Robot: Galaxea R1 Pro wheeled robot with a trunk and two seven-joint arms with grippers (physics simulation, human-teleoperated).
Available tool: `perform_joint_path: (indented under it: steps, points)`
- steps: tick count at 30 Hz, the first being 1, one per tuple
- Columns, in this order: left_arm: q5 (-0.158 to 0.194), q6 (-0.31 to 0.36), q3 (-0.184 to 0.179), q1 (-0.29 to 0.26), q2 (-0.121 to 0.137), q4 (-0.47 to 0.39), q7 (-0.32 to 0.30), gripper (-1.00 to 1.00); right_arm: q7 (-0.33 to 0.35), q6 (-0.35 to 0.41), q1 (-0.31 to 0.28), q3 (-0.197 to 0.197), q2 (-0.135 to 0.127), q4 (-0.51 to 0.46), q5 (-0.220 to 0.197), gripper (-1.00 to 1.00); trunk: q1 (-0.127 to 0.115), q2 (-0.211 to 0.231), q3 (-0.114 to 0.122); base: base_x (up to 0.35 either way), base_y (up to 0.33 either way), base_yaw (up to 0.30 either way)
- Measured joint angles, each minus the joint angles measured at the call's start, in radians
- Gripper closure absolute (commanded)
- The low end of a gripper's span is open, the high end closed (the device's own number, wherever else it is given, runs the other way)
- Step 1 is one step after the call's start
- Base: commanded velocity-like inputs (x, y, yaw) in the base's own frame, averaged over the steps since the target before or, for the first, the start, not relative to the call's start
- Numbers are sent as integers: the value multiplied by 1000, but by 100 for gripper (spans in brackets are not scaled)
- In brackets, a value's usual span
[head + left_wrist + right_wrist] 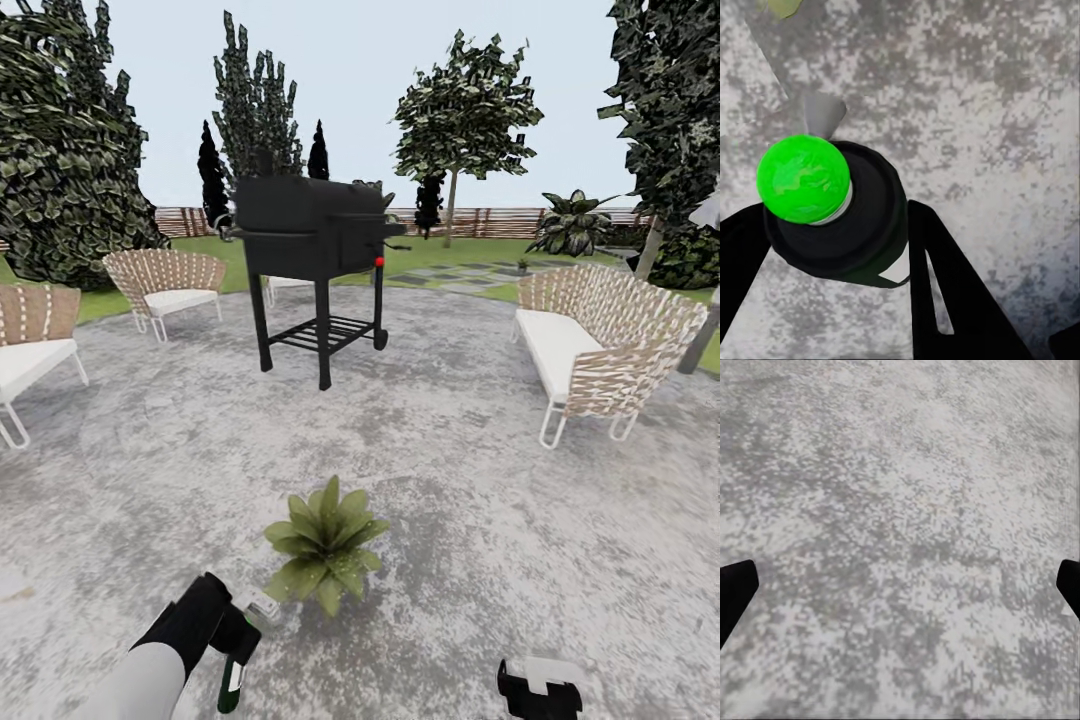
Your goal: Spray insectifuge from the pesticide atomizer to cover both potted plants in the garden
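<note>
One potted plant [325, 545], a low rosette of pointed olive-green leaves, sits on the grey mottled patio [450, 480] just ahead of me. Left of it and slightly nearer, my left gripper [238, 652] is shut on the pesticide atomizer [231, 685], a slim dark green bottle with a white band. The left wrist view looks down the bottle's dark body [862, 225] onto its bright green end [802, 178], black fingers [945, 285] on either side, and a leaf tip [784, 6] at the frame's edge. My right gripper [540, 690] hangs open over bare paving [900, 547].
A black grill [315, 260] stands mid-patio beyond the plant. Woven chairs [165, 280] sit at the left, a woven sofa [600, 345] at the right. Lawn, stepping stones [470, 275], trees and a slatted fence [500, 222] lie behind. A tiny plant [521, 265] shows far off.
</note>
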Motion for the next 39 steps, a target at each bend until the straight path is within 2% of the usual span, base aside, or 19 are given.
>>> perform_joint_path:
  steps: [2, 3, 10, 15, 18, 19, 20, 21, 22, 30, 31, 36, 39]
  points:
    - [9, 3, -1, 0, -1, 1, 78, 100, 1, 0, 0, 1, -4, 1, 2, -100, 0, 0, 0, 181, 279, -5]
    - [11, 4, -1, 0, -2, 2, 90, 100, 1, 0, 0, 1, -5, 1, 3, -100, 0, 0, 0, 156, 292, -1]
    - [13, 5, 3, 0, -2, 2, 94, 100, 0, 0, 0, 1, -4, 0, 2, -100, 0, 0, 0, 7, 333, -4]
    - [14, 7, 3, 0, 0, 6, 90, 100, 0, 0, 0, 1, -4, 0, 0, -100, 0, 0, 1, 0, 336, -206]
    - [14, 5, -11, -2, -2, 17, 56, 100, 0, 0, 0, 0, -6, -1, 0, -100, 0, 0, 2, 75, 333, -260]
    - [9, 5, -22, -7, -3, 19, 8, 100, 0, 0, 0, 0, -6, -1, 0, -100, 0, 0, 2, 202, 295, -264]
    - [-58, 12, -147, -30, -2, 2, -199, 100, 0, 0, 0, -1, -6, -1, 0, -100, 0, 0, 3, 238, 267, -251]
    - [-113, 48, -219, -81, 5, 0, -347, 100, 0, 0, 0, -2, -8, -2, 0, -100, 0, 0, 3, 287, 194, -76]
    - [-124, 55, -235, -101, 15, -3, -386, 100, -1, -1, 0, -2, -8, -1, 0, -100, -1, 0, 3, 300, 165, -49]
    - [-130, 55, -244, -106, 17, -3, -400, 100, -2, -1, 0, -2, -9, -1, 0, -100, -1, 0, 3, 332, 32, -61]
    - [-130, 54, -252, -104, 16, -3, -399, 100, -2, -1, 0, -2, -12, -2, 0, -100, -1, 0, 4, 338, 0, -257]
    - [-133, 57, -347, -95, 14, -1, -401, 100, -2, -1, 0, -2, -18, -2, 0, -100, 0, 0, 7, 252, 115, -275]
    - [-135, 57, -356, -94, 18, -1, -401, 100, -2, 0, 0, -2, -19, -2, 0, -100, 0, 0, 8, -58, 317, -282]
